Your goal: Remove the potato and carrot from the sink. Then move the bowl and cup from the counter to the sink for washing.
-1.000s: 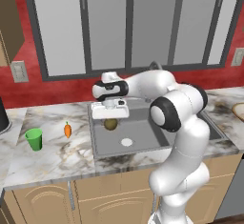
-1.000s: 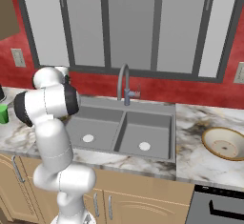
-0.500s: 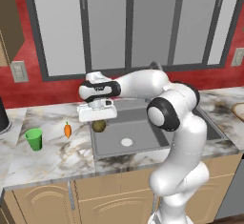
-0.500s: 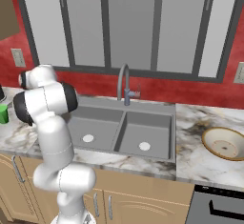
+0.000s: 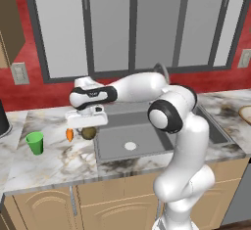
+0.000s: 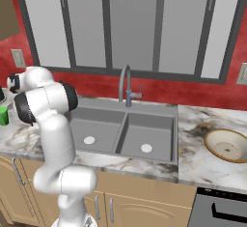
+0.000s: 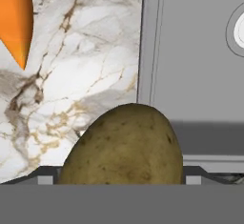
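Gripper (image 5: pixel 88 128) fingers are seen closed on the potato (image 5: pixel 88 133), which is held over the counter (image 5: pixel 54 160) just left of the sink (image 5: pixel 147 141) rim. In the hand view the potato (image 7: pixel 125 147) is shown at the bottom, over marble beside the sink's left edge. The carrot (image 5: pixel 70 134) is found lying on the counter just left of the potato, and the green cup (image 5: pixel 35 142) is seen further left, standing upright. The tan bowl (image 6: pixel 227 145) is placed on the counter to the right of the sink, well apart from the gripper.
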{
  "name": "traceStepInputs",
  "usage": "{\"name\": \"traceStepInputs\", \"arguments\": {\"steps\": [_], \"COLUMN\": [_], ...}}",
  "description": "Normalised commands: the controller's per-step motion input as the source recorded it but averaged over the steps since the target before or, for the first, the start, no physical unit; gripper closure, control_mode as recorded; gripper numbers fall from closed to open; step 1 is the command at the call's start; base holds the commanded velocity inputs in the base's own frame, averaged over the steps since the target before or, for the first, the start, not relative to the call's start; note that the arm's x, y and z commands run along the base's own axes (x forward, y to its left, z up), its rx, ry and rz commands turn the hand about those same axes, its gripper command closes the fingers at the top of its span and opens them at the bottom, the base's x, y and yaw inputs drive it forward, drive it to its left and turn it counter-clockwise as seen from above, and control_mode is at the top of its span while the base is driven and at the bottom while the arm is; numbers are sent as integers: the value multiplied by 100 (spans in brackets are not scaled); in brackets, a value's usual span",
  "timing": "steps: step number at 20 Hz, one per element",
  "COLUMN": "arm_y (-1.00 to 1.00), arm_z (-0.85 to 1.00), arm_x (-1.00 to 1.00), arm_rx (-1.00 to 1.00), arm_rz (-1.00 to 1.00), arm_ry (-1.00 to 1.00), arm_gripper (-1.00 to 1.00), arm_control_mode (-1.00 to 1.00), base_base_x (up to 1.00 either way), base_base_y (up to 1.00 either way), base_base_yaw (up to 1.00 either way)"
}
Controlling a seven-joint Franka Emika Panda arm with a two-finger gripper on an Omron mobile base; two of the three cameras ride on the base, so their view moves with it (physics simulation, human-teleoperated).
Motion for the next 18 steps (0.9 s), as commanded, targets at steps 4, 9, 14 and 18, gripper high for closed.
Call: {"name": "traceStepInputs", "arguments": {"steps": [4, 9, 14, 18], "arm_y": [47, 35, 25, 18], "arm_z": [-9, -21, -28, -31], "arm_x": [-1, 0, 0, 0], "arm_rx": [0, 0, 0, 0], "arm_rz": [0, 0, 0, 0], "arm_ry": [0, 5, 10, 10], "arm_gripper": [100, 100, 100, 100], "arm_control_mode": [-100, -100, -100, -100], "base_base_x": [0, 0, 0, 0], "base_base_y": [0, 0, 0, 0], "base_base_yaw": [0, 0, 0, 0]}}
